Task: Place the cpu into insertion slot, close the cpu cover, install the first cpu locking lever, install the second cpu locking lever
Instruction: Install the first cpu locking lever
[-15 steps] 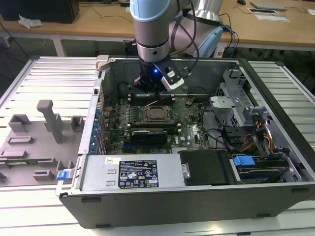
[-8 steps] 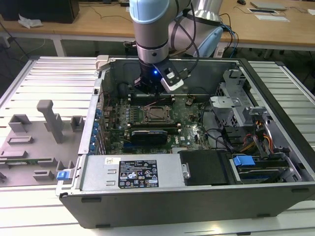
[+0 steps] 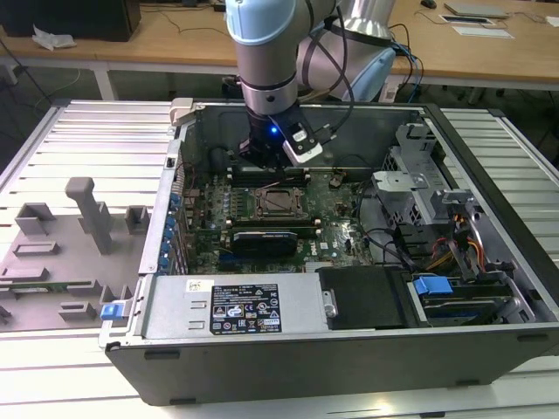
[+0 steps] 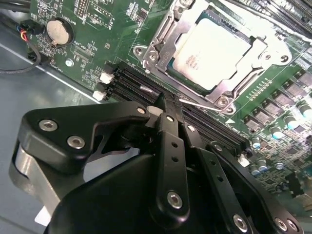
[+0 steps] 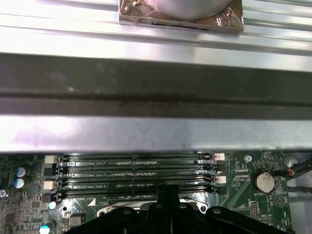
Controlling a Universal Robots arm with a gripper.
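Clenched with its black fingertips together, the gripper (image 4: pixel 164 101) hangs over the long black memory slots (image 4: pixel 139 84), just beside a thin silver wire lever (image 4: pixel 197 103). Beyond it the flat silver-grey cpu (image 4: pixel 214 51) sits in the insertion slot (image 3: pixel 281 202). The cpu cover (image 4: pixel 165 45), a metal frame, lies closed over its edges, seemingly ready for locking.

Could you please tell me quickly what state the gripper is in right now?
Gripper: shut, nothing visibly held, tips above the memory slots.

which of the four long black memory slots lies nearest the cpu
The memory slot running right beside the cpu, close by the gripper; the other three lie beyond it, toward the case wall.
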